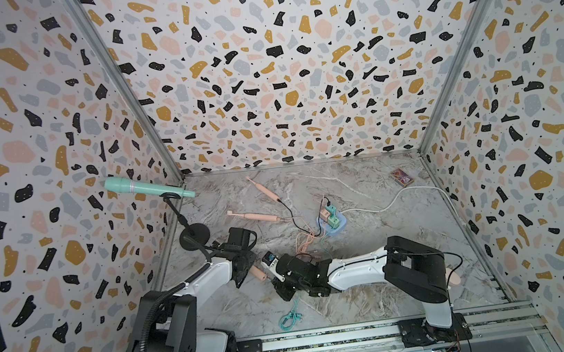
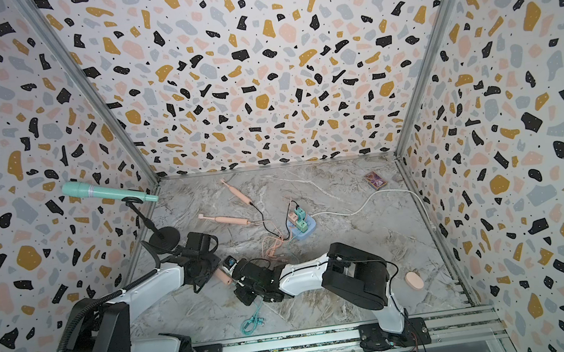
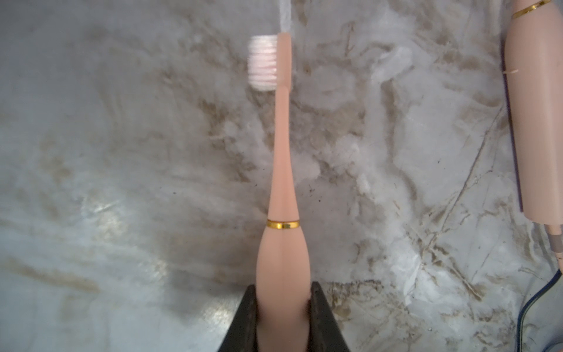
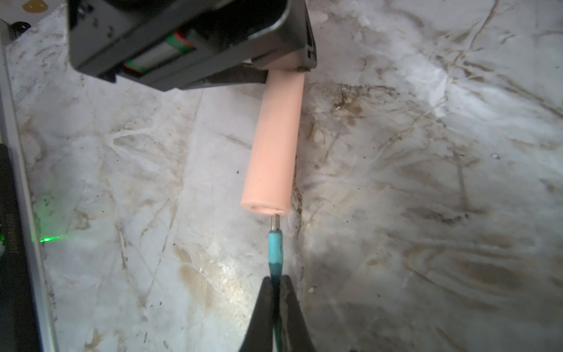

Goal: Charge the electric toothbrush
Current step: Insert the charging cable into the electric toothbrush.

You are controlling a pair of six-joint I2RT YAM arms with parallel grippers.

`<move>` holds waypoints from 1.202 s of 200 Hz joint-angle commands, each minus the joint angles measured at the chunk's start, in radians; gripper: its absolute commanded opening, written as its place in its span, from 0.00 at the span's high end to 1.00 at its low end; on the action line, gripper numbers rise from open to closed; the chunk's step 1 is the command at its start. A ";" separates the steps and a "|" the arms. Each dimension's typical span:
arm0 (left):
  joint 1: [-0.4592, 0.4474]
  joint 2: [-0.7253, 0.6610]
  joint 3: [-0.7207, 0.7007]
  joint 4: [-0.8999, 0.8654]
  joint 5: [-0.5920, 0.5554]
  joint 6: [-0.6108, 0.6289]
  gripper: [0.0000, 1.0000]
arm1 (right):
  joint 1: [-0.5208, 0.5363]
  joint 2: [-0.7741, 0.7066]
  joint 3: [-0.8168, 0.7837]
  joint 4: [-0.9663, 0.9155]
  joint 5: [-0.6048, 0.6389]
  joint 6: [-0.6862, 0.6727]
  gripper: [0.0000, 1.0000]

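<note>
Toothbrush point(image 3: 281, 259) in left pincer point(image 3: 283, 292); base points at plug point(image 4: 275, 243) in right pincer point(image 4: 275, 282).

Terrazzo-patterned walls point(image 1: 278, 58) in black, ochre, pink and grey rise on three sides of a grey marble-look worktop point(image 1: 381, 172), with metal posts point(image 1: 128, 93) at its back corners and a slotted aluminium rail point(image 1: 328, 337) along its front edge.

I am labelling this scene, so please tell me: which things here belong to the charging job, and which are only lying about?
In the job:
toothbrush in left fingers; teal plug in right fingers; power strip.

Lying about:
microphone; small patterned box; pink oval object.
</note>
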 commanded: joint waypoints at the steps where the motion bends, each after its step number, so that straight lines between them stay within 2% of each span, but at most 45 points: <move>1: -0.008 -0.005 -0.013 -0.017 -0.005 -0.010 1.00 | 0.000 -0.007 0.033 0.000 -0.008 0.011 1.00; 91: -0.019 0.002 -0.019 -0.006 -0.012 -0.020 1.00 | 0.002 -0.013 0.028 0.017 -0.020 0.010 1.00; 240: -0.038 -0.010 -0.038 0.001 -0.011 -0.030 1.00 | 0.000 0.011 0.082 -0.014 0.043 0.055 1.00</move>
